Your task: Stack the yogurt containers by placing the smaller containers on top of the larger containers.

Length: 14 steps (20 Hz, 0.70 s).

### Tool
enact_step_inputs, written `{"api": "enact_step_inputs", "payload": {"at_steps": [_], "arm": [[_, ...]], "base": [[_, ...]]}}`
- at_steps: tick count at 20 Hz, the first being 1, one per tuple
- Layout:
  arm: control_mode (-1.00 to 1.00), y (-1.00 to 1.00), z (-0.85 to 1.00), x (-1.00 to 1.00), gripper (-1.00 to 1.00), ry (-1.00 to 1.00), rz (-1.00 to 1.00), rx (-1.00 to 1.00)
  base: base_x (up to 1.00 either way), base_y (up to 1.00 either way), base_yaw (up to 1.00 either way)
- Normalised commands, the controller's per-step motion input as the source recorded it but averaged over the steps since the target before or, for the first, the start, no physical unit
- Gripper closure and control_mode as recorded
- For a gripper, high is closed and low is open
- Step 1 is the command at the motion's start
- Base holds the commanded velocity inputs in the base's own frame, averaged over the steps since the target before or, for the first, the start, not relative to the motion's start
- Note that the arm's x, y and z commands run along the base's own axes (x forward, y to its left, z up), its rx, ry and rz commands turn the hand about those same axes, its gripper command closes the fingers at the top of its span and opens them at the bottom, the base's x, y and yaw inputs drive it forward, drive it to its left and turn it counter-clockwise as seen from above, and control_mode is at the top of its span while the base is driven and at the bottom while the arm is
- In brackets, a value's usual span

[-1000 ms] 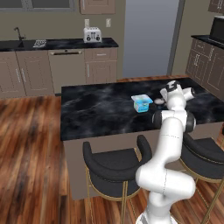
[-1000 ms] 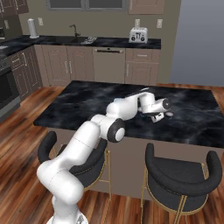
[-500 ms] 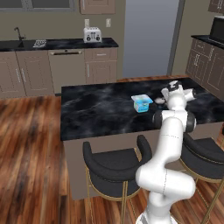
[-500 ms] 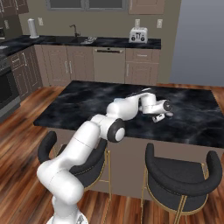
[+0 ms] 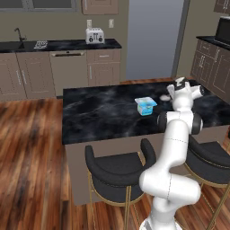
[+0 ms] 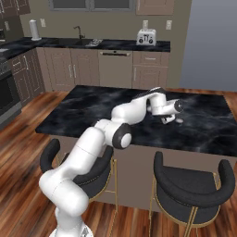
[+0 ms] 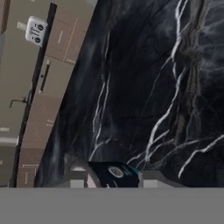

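The tool sits at the bottom middle of the hand view with its jaws narrowed around the cup, a dark little round thing with a paler printed top wedged between the two fingertips. Looks to me like a grip that's already closed on it, with the cup lifted off the black marble worktop.

In the left base view the tub is right of center on the worktop, light blue with a white rim, and the cup shows as a pale spot just to its right, near the robot's hand. The two are close but not touching.

How I'd play it: make sure the squeeze is firm, keep lifting straight up till the cup clears the tub's rim, slide over, then center it on the lid before letting go. That tub top is small, so an off-center drop could slide off.
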Motion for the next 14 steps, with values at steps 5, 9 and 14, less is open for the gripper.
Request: {"api": "enact_step_inputs", "payload": {"at_steps": [5, 9, 14], "arm": [[-1.0, 0.0, 0.36, 0.0, 1.0, 0.0, 0.0, 0.02], [-1.0, 0.0, 0.34, -0.1, 1.0, 0.0, 0.0, 0.01], [-1.0, 0.0, 0.3, -0.38, 1.0, -0.02, 0.0, 0.0]], "base": [[0.0, 0.0, 0.0], [0.0, 0.0, 0.0], [0.0, 0.0, 0.0]]}}
